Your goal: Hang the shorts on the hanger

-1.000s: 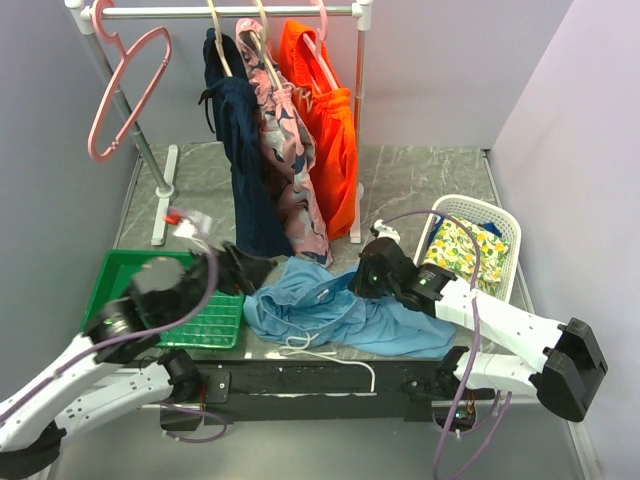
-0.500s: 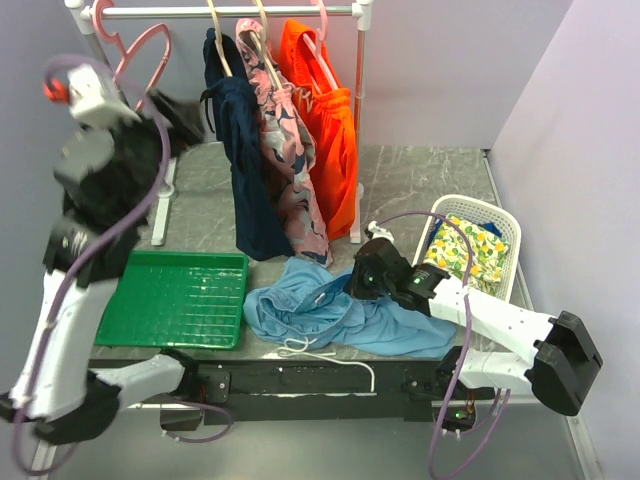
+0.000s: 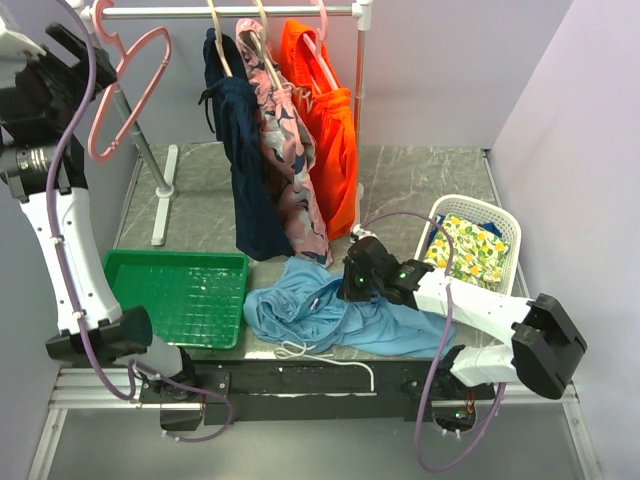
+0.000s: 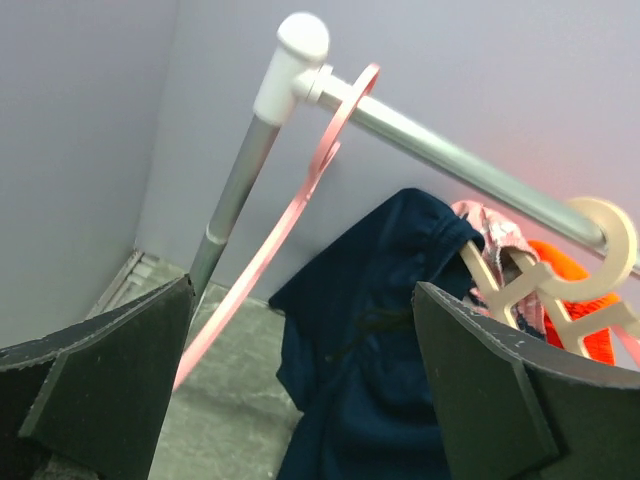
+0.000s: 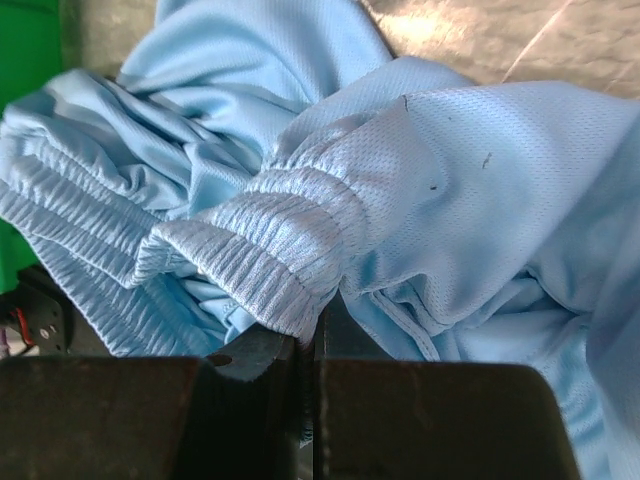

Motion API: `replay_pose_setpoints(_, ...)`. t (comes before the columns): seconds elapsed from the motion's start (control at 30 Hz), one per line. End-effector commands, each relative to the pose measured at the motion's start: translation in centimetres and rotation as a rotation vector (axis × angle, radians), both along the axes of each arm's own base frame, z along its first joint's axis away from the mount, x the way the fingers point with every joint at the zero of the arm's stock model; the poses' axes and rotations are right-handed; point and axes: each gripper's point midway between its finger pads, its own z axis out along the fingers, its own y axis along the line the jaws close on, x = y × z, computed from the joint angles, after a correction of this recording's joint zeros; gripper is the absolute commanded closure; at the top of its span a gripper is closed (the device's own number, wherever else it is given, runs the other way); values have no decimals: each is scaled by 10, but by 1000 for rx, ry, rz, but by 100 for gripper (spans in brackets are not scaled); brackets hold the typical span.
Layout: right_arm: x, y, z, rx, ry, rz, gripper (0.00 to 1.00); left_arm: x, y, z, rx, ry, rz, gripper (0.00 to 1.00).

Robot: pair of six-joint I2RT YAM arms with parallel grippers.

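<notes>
Shorts point(image 3: 330, 315): light blue, crumpled in a heap on the worktop point(image 3: 420, 180) near the front edge, just right of the green tray point(image 3: 180, 300). A white drawstring is seen trailing off the near edge.

Right gripper point(image 3: 350, 280): lowered onto the far side of the heap. In the wrist view its jaws are closed, with a fold of the ribbed elastic waistband pinched at the tips.

Hanger point(image 3: 152, 34): pink, bare, hooked on the far-left end of the rail point(image 3: 230, 12), tilted, hanging apart from the clothed hangers.

Left gripper point(image 4: 300, 290): raised high at the far left, jaws spread wide, nothing held. Through the gap the hanger's arm and the rack's corner post are seen beyond, untouched.

Further right on the rail, navy shorts point(image 3: 245, 160), a patterned garment point(image 3: 290, 170) and orange shorts point(image 3: 335, 130) are hung. A white basket point(image 3: 505, 225) holding floral cloth point(image 3: 460, 250) is noted at the right.
</notes>
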Motion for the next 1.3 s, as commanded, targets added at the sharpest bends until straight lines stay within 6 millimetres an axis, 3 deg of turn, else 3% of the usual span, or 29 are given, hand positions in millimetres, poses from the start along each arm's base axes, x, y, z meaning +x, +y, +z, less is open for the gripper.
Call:
replay_pose_setpoints(0.0, 7, 24, 22, 63, -45, 71, 100, -2, 0, 0, 58, 67, -20, 3)
replay_pose_setpoints(0.1, 6, 29, 21, 67, -41, 79, 100, 15, 15, -39, 71, 167, 24, 3)
replay_pose_setpoints(0.23, 1, 35, 17, 75, -25, 97, 100, 25, 24, -65, 97, 232, 44, 2)
replay_pose_setpoints(0.5, 0, 39, 16, 65, -21, 107, 100, 40, 20, -87, 84, 279, -5, 4)
replay_pose_setpoints(0.6, 0, 39, 17, 68, -21, 100, 100, 46, 12, -97, 70, 293, -55, 11)
replay_pose_setpoints(0.77, -1, 37, 14, 60, -17, 95, 100, 49, -3, -104, 81, 304, -91, 35)
replay_pose_setpoints(1.03, -1, 37, 17, 63, -22, 94, 100, 52, -19, -102, 142, 321, -78, 47)
replay_pose_setpoints(1.27, 0, 37, 19, 63, -27, 91, 100, 55, -21, -105, 226, 368, 37, 60)
